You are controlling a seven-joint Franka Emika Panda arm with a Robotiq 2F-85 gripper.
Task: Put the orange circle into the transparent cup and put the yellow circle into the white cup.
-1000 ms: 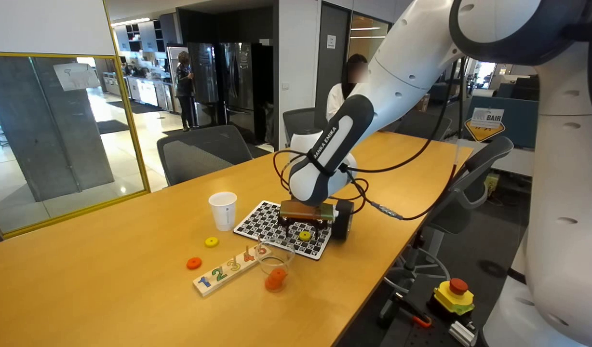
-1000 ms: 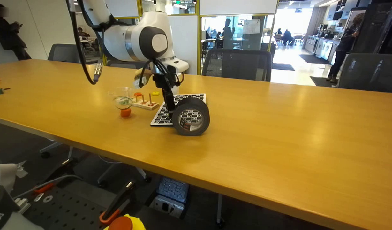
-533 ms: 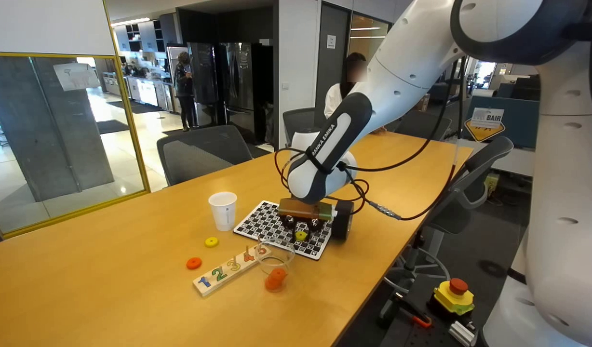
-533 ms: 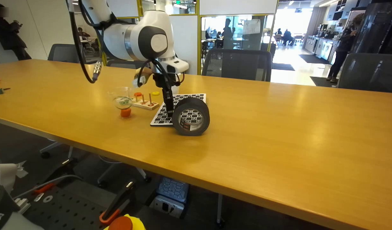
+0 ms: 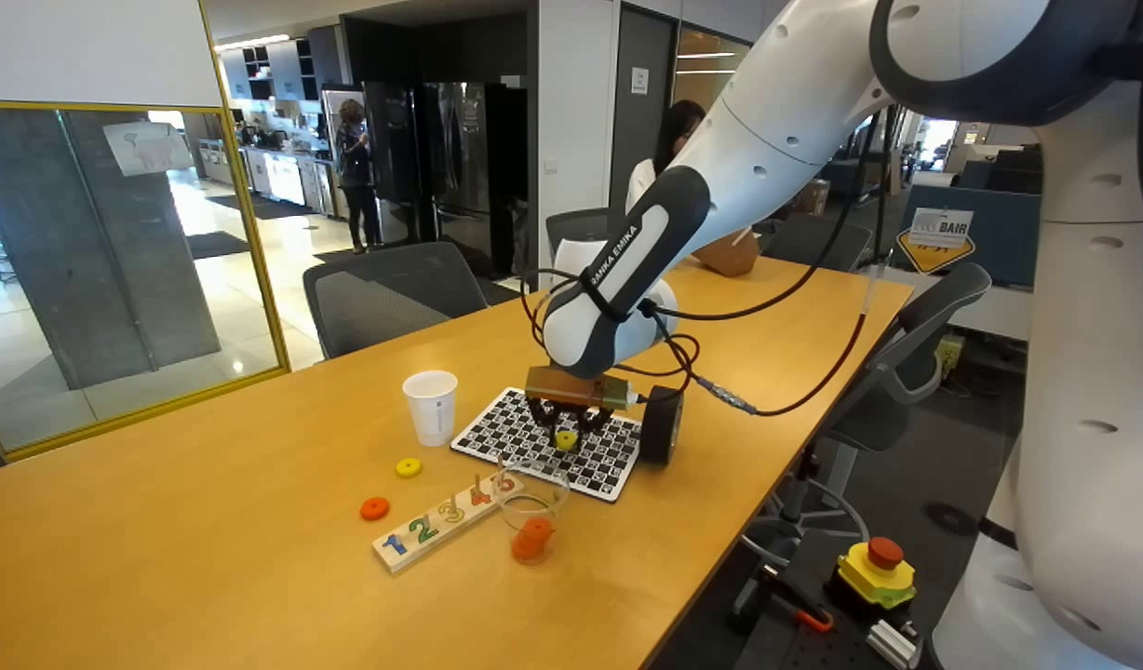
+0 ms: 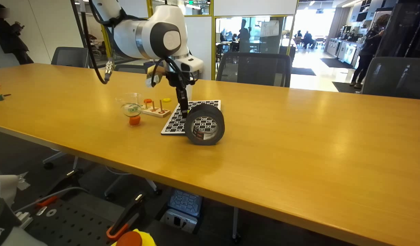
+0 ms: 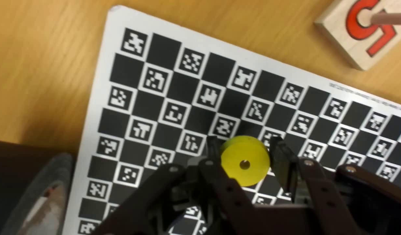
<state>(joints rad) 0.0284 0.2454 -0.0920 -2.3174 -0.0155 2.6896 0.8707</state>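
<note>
One yellow disc (image 7: 239,156), pierced through its middle, is gripped by its rim over a checkered board (image 7: 148,107), the robot's jaws drawn in on opposite sides of it. The piece looks light, stiff and hard to damage — probably painted wood — though its smooth, curved rim could slip, so a pinch straight across the middle, as here, seems the right hold. Its likely destination, the white cup (image 5: 431,409), stands upright on the bench (image 5: 255,558) beside the board, near a second yellow disc (image 5: 409,467); an orange disc (image 5: 374,508) lies flat farther off, and more orange pieces (image 5: 531,540) sit low in the clear cup (image 5: 558,502). Lettering on the arm (image 5: 758,158) reads "RANKA EMIKA," its first letter hidden, and a sign (image 5: 940,226) in the background carries the word "BAIR." A number strip (image 5: 451,517) is marked 1 through 5; small print on the white cup and along the board's margin is too fine to read.
</note>
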